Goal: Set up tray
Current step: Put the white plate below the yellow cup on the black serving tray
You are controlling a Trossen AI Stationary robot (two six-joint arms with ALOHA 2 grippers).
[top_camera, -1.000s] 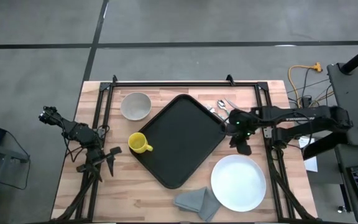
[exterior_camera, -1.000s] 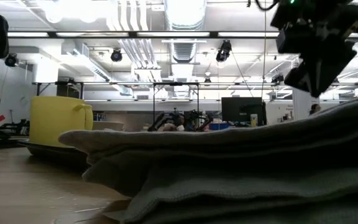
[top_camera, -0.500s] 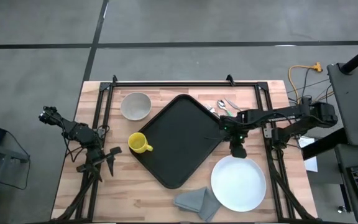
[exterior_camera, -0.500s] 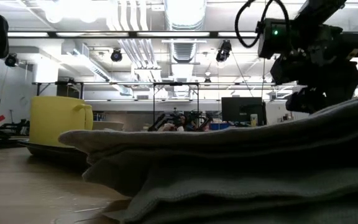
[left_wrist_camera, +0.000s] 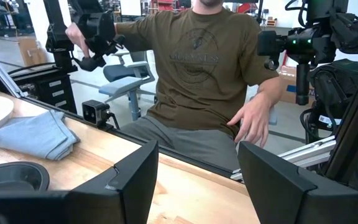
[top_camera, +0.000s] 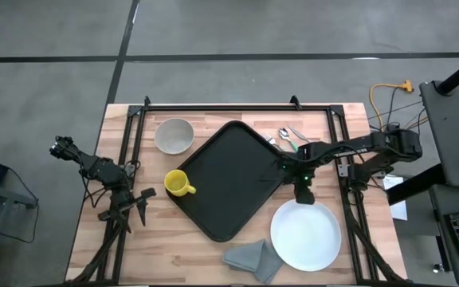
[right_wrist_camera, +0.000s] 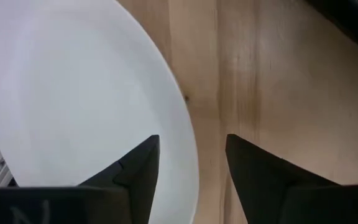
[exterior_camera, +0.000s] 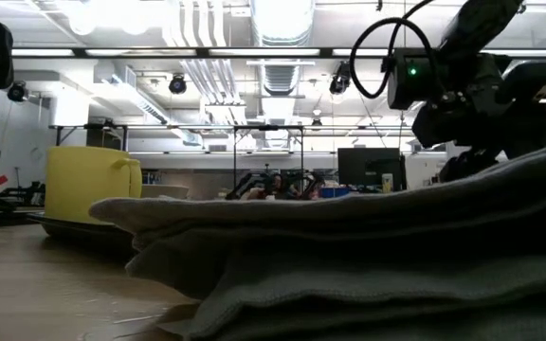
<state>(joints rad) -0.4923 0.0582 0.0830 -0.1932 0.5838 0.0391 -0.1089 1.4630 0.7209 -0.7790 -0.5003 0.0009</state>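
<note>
Tray duty: the large black rectangular plastic tray point(top_camera: 231, 180) lies turned diamond-wise mid-table. It looks stiff, light and slick, so I'd pinch its raised rim at a corner. My right hand point(top_camera: 302, 192), fingers spread, hovers over the round white plate's point(right_wrist_camera: 73, 106) edge, beside the tray. My left hand point(top_camera: 138, 206) waits spread by the table's left edge.
</note>
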